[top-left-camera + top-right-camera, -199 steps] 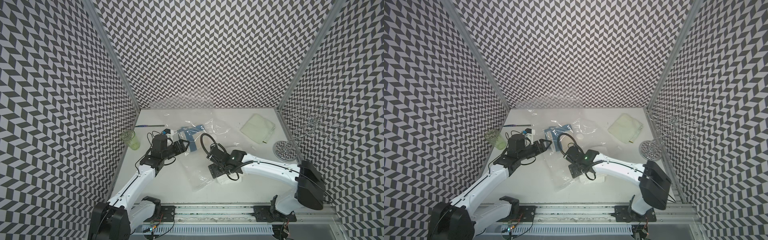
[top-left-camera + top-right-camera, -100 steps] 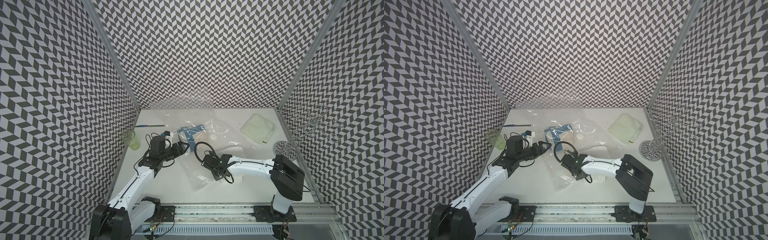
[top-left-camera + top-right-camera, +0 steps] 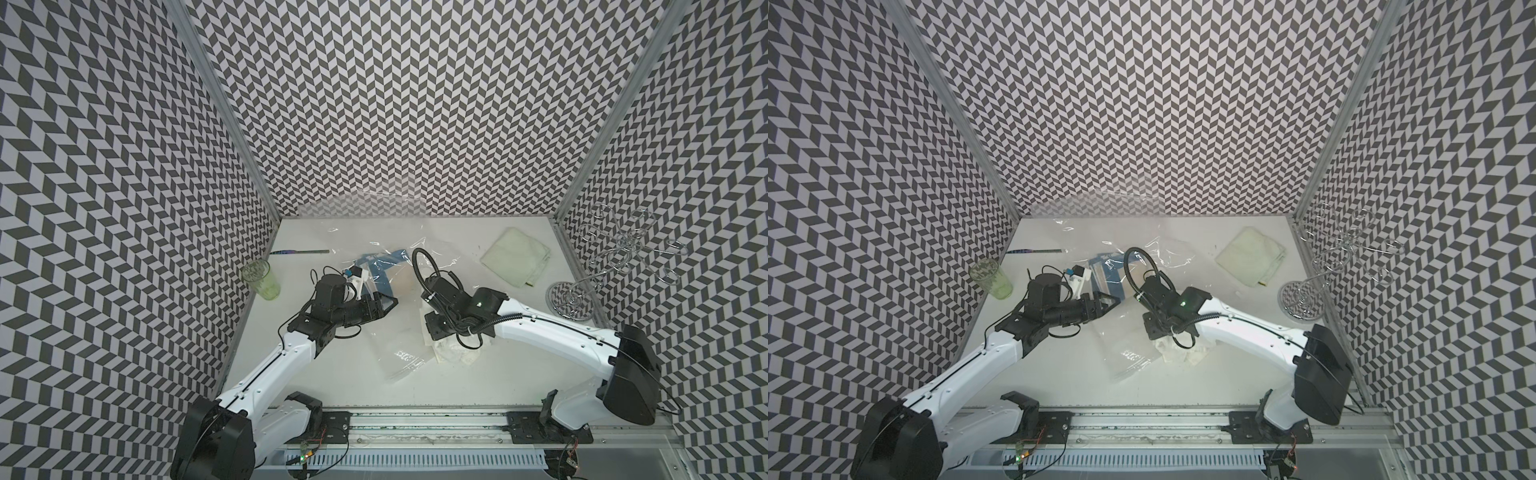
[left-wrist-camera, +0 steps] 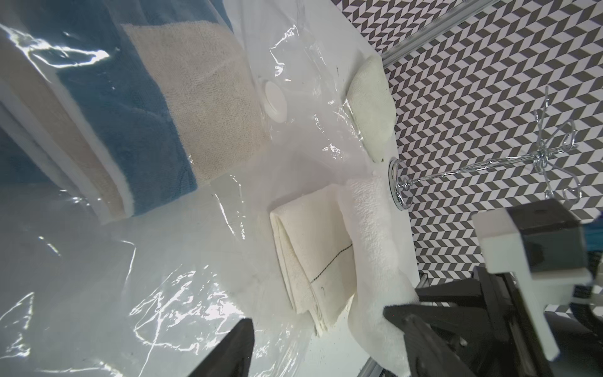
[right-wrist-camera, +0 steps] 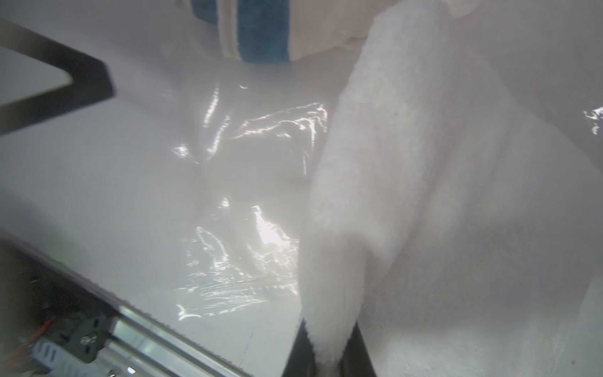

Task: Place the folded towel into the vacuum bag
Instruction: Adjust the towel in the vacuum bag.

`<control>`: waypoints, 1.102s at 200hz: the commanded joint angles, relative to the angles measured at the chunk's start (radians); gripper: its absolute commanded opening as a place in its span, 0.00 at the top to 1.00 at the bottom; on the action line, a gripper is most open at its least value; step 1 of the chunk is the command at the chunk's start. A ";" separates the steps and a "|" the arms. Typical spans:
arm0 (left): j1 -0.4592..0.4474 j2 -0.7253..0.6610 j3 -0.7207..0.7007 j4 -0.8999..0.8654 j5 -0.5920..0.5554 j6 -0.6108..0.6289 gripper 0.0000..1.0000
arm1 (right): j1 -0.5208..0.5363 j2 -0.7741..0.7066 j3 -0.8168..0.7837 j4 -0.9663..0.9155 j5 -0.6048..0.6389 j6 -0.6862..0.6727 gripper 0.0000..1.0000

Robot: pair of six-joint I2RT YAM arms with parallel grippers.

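Right wrist view carries the news: the right gripper [image 5: 328, 357] has just closed almost fully. A thick fold of the white terry towel [image 5: 408, 169] is now pinched between its two black jaws, which stood wide a second ago. In both top views that gripper is held above the table [image 3: 498, 390], near its middle, with the pinched fold lifted in its jaws. The towel lies just beside the printed near end of the vacuum bag [image 3: 401, 361] and, as far as I can tell, outside it.

The left gripper [image 3: 383, 306] has moved sideways: its jaws are wide apart with nothing between them. It is poised over the clear film near a blue-and-beige striped towel [image 4: 137, 107] already under the plastic (whether a finger touches the film I cannot tell). The left wrist view shows the bag's round white valve cap [image 4: 275, 102] beyond that striped towel. It also shows a cream folded cloth [image 4: 310, 248] touching the white towel.

So the grasp looks made, and the carry into the bag is still to come. The bag's mouth looks flat, so I judge the left arm must raise the film first.
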 commanded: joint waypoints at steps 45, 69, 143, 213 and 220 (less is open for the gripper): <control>-0.004 -0.015 -0.017 0.027 0.009 -0.010 0.25 | -0.128 -0.138 -0.335 0.532 -0.436 0.183 0.95; -0.045 0.016 -0.004 0.045 0.002 -0.014 0.26 | -0.274 -0.218 -0.534 0.717 -0.558 0.228 0.95; -0.239 0.217 0.011 0.314 -0.025 -0.140 0.41 | -0.324 -0.003 -0.504 0.538 -0.360 0.052 0.90; -0.266 0.590 0.057 0.482 -0.083 -0.206 0.70 | -0.385 -0.185 -0.427 0.383 -0.433 -0.006 0.44; -0.263 0.601 0.056 0.460 -0.085 -0.191 0.70 | -0.411 -0.225 -0.402 0.323 -0.382 -0.013 0.39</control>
